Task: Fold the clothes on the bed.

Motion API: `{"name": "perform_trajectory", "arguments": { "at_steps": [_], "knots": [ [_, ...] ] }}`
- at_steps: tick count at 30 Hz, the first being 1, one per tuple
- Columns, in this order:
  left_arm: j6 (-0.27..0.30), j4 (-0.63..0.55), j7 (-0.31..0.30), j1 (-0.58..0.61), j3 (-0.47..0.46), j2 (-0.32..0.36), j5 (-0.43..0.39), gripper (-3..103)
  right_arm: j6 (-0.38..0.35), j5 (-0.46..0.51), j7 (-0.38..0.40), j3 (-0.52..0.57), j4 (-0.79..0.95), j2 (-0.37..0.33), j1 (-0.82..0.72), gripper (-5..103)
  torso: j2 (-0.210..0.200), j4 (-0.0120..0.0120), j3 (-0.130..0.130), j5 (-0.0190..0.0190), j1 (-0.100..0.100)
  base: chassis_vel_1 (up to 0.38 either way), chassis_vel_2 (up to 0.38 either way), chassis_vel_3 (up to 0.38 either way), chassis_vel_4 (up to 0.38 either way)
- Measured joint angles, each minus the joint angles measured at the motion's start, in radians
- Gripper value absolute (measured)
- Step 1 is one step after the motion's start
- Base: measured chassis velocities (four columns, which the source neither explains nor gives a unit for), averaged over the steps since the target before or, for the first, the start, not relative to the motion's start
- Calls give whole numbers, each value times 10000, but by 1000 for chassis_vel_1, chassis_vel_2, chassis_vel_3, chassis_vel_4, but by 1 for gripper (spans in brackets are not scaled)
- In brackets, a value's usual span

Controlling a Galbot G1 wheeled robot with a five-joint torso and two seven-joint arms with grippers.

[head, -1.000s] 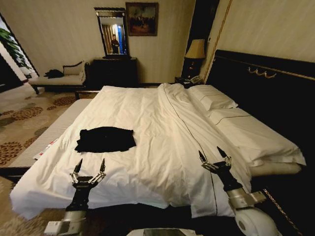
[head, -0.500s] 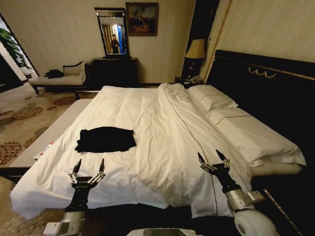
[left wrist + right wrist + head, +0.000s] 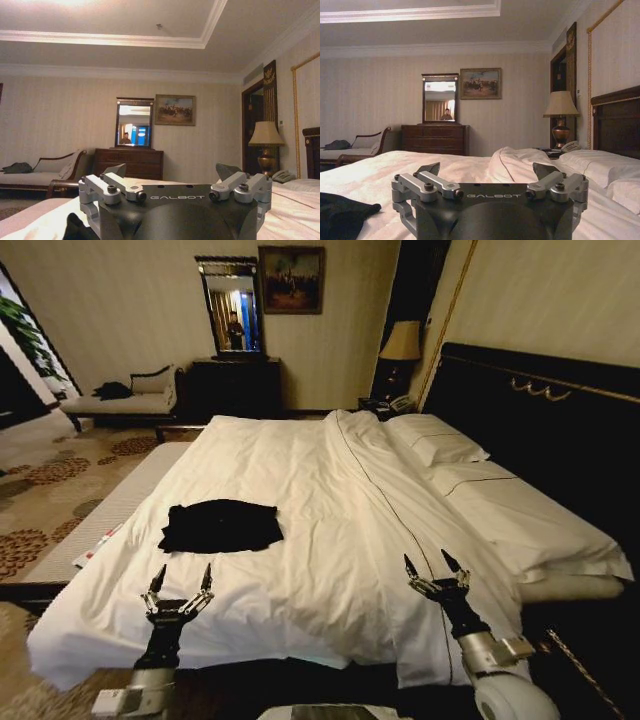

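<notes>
The clothes [image 3: 221, 526], a black T-shirt, lie crumpled flat on the left side of the bed [image 3: 330, 500], which has white sheets and a dark headboard. My left gripper [image 3: 182, 578] hovers open over the near edge of the mattress, a short way in front of the shirt. Open too, my right gripper [image 3: 432, 566] stands over the near right part of the duvet, far from the shirt. A dark corner of the clothes [image 3: 75, 227] shows in the left wrist view, and more of the clothes [image 3: 342, 215] in the right wrist view.
A pale bench [image 3: 105, 515] runs along the bed's left side. At the far wall stand a dark dresser [image 3: 232, 385] with mirror and a chaise [image 3: 120, 405]. A lamp [image 3: 398, 345] sits on the nightstand. Pillows [image 3: 440, 440] lie by the headboard.
The whole head view has shifted slightly, so the camera moved. The right gripper has dropped a little toward the near edge. The shirt lies as before.
</notes>
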Motion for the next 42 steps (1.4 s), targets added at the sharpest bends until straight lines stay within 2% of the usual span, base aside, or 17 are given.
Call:
{"name": "perform_trajectory", "arguments": {
  "at_steps": [24,42],
  "knots": [
    [51,81,-212,-22,-133,69,-94,100,87,-200,-84,-285,-248,370,212,100,-1,0,0,1,-1,27,89,-33,-91],
    [-10,8,-317,141,-342,67,-50,100,244,-277,-65,-580,-430,550,452,100,0,0,-1,-2,0,207,254,-204,-254]
  ]
}}
